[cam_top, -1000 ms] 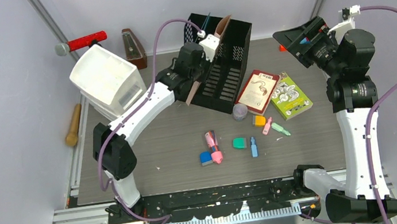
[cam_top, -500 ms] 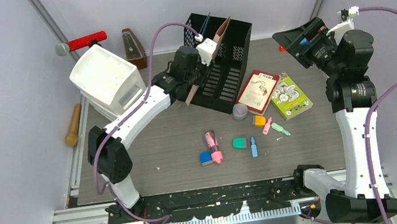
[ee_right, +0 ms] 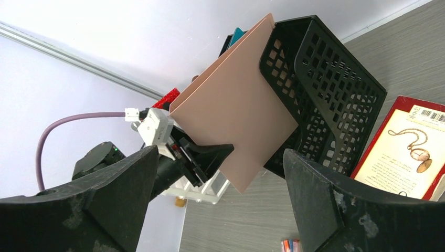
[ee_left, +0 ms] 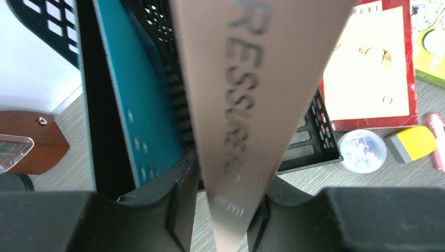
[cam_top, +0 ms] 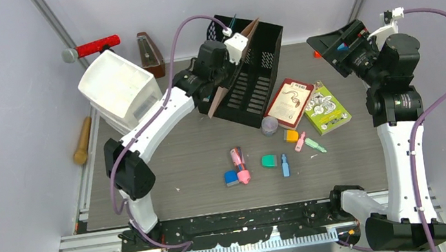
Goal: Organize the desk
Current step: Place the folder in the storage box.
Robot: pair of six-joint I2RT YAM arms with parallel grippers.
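From above, the desk (cam_top: 173,165) spreads out from the arm bases to the far wall, with loose erasers and markers lying near its middle. At its far side the left gripper (cam_top: 224,75) is clamped on a tan folder (cam_top: 243,48), which stands tilted on edge. The folder's long axis runs from the near left up to the far right, along the left wall of the black mesh rack (cam_top: 262,72). The right gripper (cam_top: 341,44) hangs raised at the far right, well apart from the rack, so the left arm is plainly the nearer one

Through the left wrist camera, the fingers (ee_left: 181,205) pinch the folder's near edge. The sheet rises straight away from them, over the rack's slots. A teal folder (ee_left: 136,105) already stands in the slot just to the left. As I judge it, the coming move depends on lining the tan edge up with the free slot beside the teal one

In the right wrist camera, its own fingers (ee_right: 336,205) are spread wide and hold nothing. They frame the folder, which stands partly inside the rack with its upper edge above the rim, so it does not look seated yet
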